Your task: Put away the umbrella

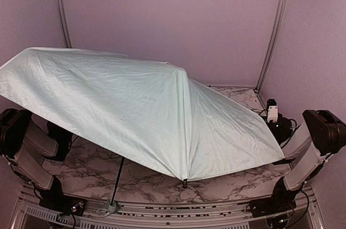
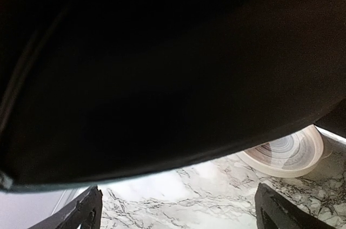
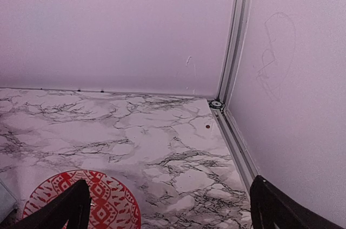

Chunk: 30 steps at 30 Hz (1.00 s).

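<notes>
I have the umbrella (image 1: pixel 135 115) open, its thin, wrinkled mint fabric tilted over most of the marbled surface (image 1: pixel 216 185), reaching from 9 o'clock to 3 o'clock in the overhead view. Its slim black shaft (image 1: pixel 119 177) slants down to a small pale handle (image 1: pixel 112 205) at 7 o'clock, at the near edge. My left tool (image 2: pixel 181 215) is spread wide beneath the dark canopy (image 2: pixel 162 77) (a ringed white plate (image 2: pixel 286 153) lies at its 2 o'clock). My right tool (image 3: pixel 173 215) is spread too, gripping nothing, with a round red-patterned disc (image 3: pixel 102 202) at its 8 o'clock.
</notes>
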Available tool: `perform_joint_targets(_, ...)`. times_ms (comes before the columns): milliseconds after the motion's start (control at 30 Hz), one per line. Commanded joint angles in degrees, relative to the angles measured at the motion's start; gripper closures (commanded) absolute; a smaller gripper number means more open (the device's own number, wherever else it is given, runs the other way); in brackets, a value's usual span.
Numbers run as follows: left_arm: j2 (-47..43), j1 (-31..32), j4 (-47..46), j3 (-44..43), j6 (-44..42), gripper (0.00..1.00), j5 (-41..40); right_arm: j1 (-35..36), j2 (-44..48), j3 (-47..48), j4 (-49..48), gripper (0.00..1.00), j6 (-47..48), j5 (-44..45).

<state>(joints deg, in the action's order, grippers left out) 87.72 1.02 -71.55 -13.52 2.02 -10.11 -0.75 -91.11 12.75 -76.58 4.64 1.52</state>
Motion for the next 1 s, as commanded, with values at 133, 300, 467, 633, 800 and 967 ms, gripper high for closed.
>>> perform_joint_targets(133, -0.2, -0.3, 1.2, -1.1, -0.9, 0.01, 1.7, 0.3, -0.4, 0.8, -0.4, 0.0, 0.3, -0.4)
perform_joint_targets(300, -0.4, -0.4, 1.4, -1.1, -1.1, 0.01, 2.3, 0.3, -0.4, 0.9, -0.3, 0.0, 0.3, -0.4)
perform_joint_targets(467, -8.4, 0.0, 20.0, -8.9, -3.1, 0.01, 6.3, 0.2, 3.0, 0.8, 2.3, 0.0, -0.7, 1.2)
perform_joint_targets(633, -13.6, 1.9, 30.1, -12.3, 2.4, 0.01, 9.1, -1.6, 15.8, 9.6, 29.2, 0.0, -6.0, 1.7)
perform_joint_targets(800, -20.0, 11.8, 36.2, -11.7, 2.2, 0.09, 7.1, -1.9, 22.2, 20.4, 54.6, 0.0, -6.8, -5.4)
perform_joint_targets(967, -29.8, 18.3, 43.5, -10.5, 3.0, 0.18, 9.5, -1.9, 24.2, 28.8, 71.0, 0.01, -7.6, -5.1)
